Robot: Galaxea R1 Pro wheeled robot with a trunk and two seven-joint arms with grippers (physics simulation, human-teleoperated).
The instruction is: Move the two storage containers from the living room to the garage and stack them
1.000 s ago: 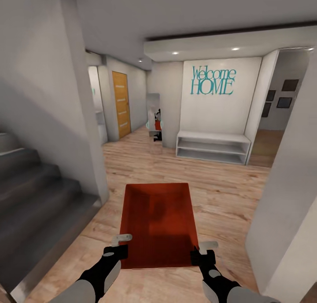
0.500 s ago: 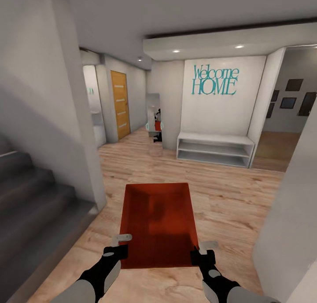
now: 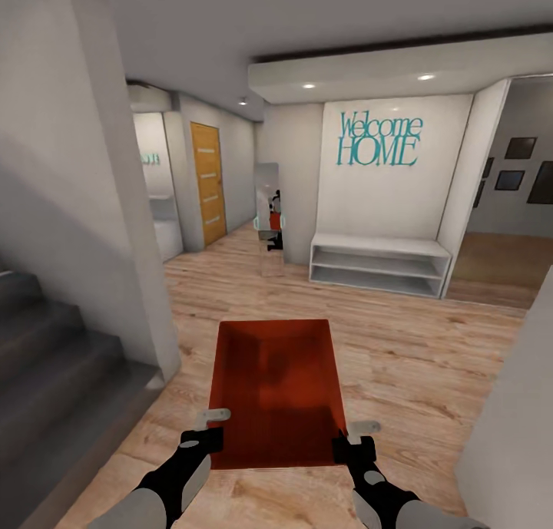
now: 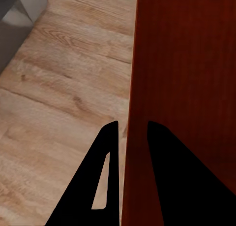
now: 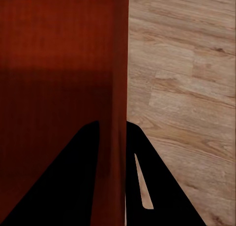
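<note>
I hold one orange-red open-top storage container (image 3: 275, 387) level in front of me, above a light wood plank floor. My left gripper (image 3: 206, 435) is shut on its left wall near the close corner. My right gripper (image 3: 353, 441) is shut on its right wall. In the left wrist view the left gripper (image 4: 132, 122) has the thin wall of the container (image 4: 187, 63) between its black fingers. The right wrist view has the right gripper (image 5: 112, 121) pinching the container (image 5: 59, 39) wall the same way. The garage is out of view.
Grey stairs (image 3: 46, 352) and a pale wall column (image 3: 100, 206) stand at the left. A pale wall (image 3: 514, 437) is close at the right. Ahead are a white shelf bench (image 3: 380, 264), a mirror (image 3: 269, 214) and an orange wooden door (image 3: 209, 180).
The view has shifted as the robot moves on: the stairs slide off to the left and the right wall recedes. The container stays the same in both grippers.
</note>
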